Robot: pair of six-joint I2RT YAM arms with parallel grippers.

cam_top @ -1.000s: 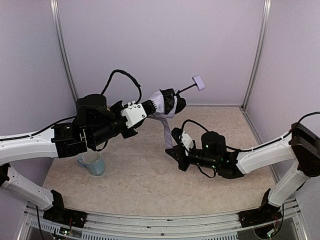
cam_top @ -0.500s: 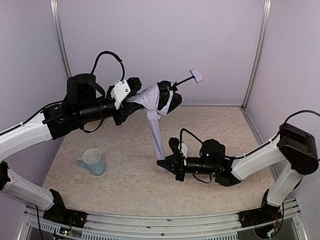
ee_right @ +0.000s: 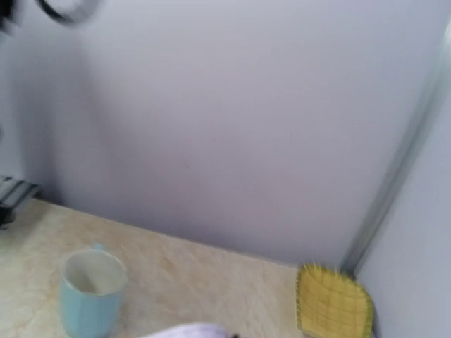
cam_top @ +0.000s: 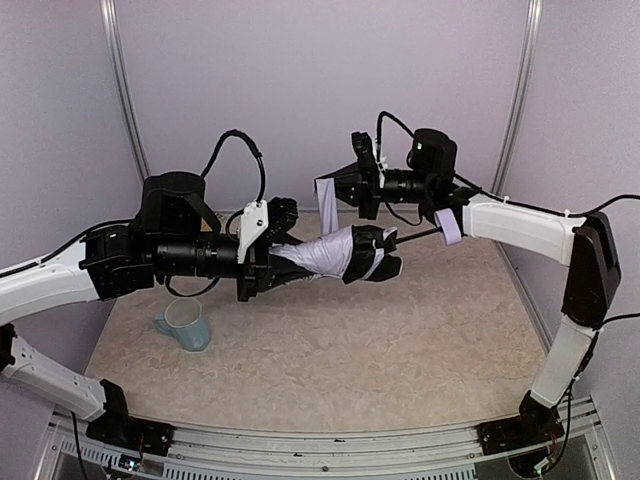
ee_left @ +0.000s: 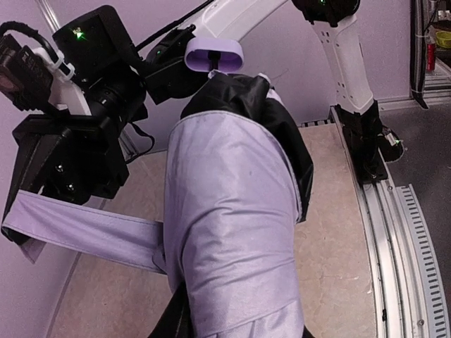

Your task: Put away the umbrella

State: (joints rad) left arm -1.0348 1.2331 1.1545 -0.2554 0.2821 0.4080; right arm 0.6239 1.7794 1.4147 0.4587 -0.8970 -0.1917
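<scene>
Up from the tabletop came your right gripper (cam_top: 335, 190), a black two-finger claw, over the last second. It carried the end of the flat lavender fabric strap (cam_top: 325, 195) with it, while your left arm moved sideways and turned its bundle level.

Nearest the arm bases, the pale blue ceramic mug (cam_top: 185, 325) stood upright on the beige marbled tabletop (cam_top: 400, 340). It sat below your left arm in the overhead view and well apart from both grippers.

Above the table, your left gripper (cam_top: 280, 250), also black, was clenched around the gathered canopy end of the compact umbrella of pale lavender crinkly fabric with black lining (cam_top: 335, 255). The umbrella hung clear of the table and lay roughly level. Its thin black shaft (cam_top: 415, 236) and small lavender handle (cam_top: 447, 227) pointed toward your right arm.

Farther back and higher, your right gripper was pinched shut on the strap's free end, and the strap ran taut from there down to the canopy.

Your right wrist camera showed the mug and, at the foot of the far wall beside a metal post (ee_right: 394, 183), a yellow square bristly object (ee_right: 332, 303) I could not identify.
</scene>
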